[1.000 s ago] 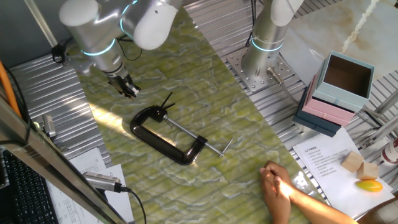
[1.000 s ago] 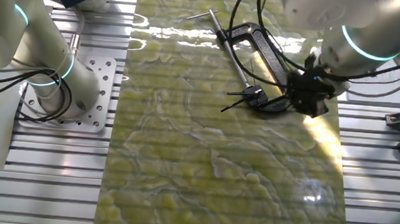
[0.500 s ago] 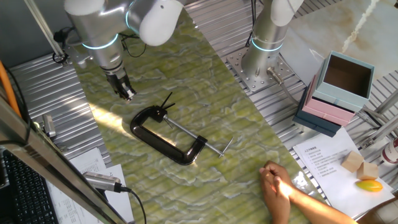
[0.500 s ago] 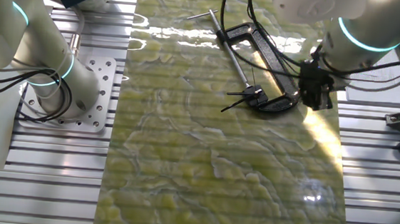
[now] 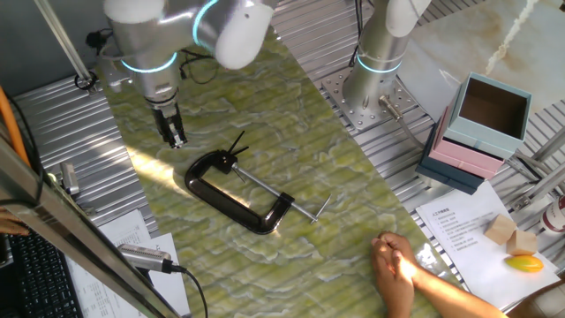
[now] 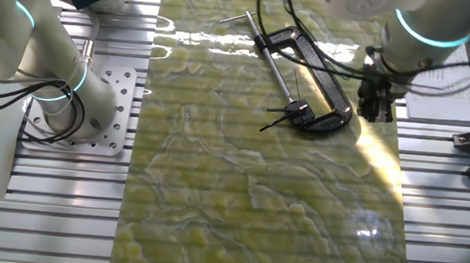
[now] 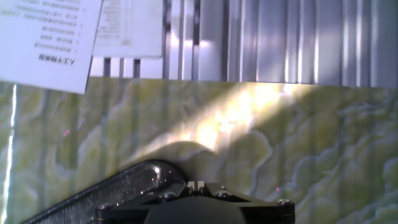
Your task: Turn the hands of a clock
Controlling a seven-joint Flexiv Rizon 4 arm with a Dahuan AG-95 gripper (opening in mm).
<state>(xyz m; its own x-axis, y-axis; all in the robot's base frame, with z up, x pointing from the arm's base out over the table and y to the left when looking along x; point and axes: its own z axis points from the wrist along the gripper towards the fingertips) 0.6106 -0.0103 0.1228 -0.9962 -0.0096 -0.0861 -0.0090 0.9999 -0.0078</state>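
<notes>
The two thin black hands stick out from the pivot at the far end of a black C-clamp lying on the green marbled mat; they also show in the other fixed view. My gripper points down over the mat, left of the clamp's curved end and apart from the hands; it also shows in the other fixed view. Its fingers look closed together and empty. In the hand view the fingertips sit together, with the clamp's black curve at the lower left; the hands are out of view there.
The clamp's silver screw rod runs toward the front. A person's hands rest at the mat's front edge. A second arm's base stands behind. A pink and blue box and papers lie right.
My gripper has drifted a little away from the clamp's curved end and its wrist has rotated while pointing about straight down. The clamp and the hands have not moved.
</notes>
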